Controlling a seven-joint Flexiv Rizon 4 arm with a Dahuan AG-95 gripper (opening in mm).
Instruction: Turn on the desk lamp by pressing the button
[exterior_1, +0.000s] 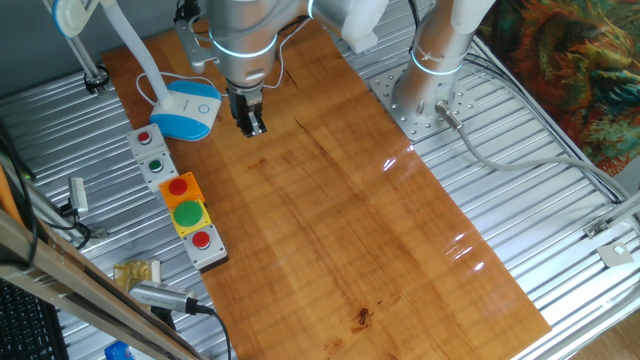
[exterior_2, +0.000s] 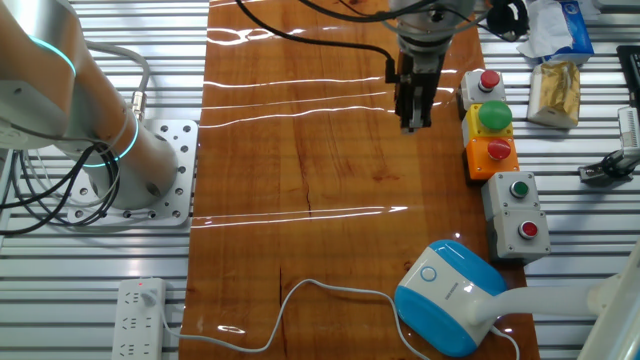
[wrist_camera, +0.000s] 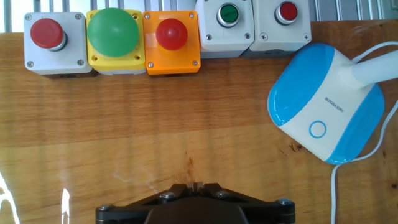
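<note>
Gripper (exterior_1: 251, 122) hangs over bare wood (exterior_1: 340, 200), not over the lamp. In the hand view the two fingertips meet at the bottom centre with no gap showing, so jaws read as clenched on nothing.

Desk lamp (wrist_camera: 326, 102) base sits ahead of the jaws and off to one side (right in the hand view), apart from them. The button (wrist_camera: 317, 129) is the small ring on the base's white top, near the edge closest to the fingers. Row of button boxes (wrist_camera: 168, 37) runs straight ahead of the jaws, further out; cord (exterior_2: 300, 300) trails off the base on the side away from the boxes.

Step in hand, my read: traverse to the base, then press.

How I'd do it well:
- keep jaws clenched, use the joined tips as one blunt probe
- move sideways at current height first, descend only once the ring is centred under the tips in the hand view
- come straight down; the base top looks slightly domed and a slanted approach may skid off
- touch lightly, it looks flush, probably a touch type, no need to load it
- stay off the slanted lamp arm (exterior_1: 135, 50), it rises from the base on the far side of the ring
- check the lamp head for light after contact, head barely in view
</note>
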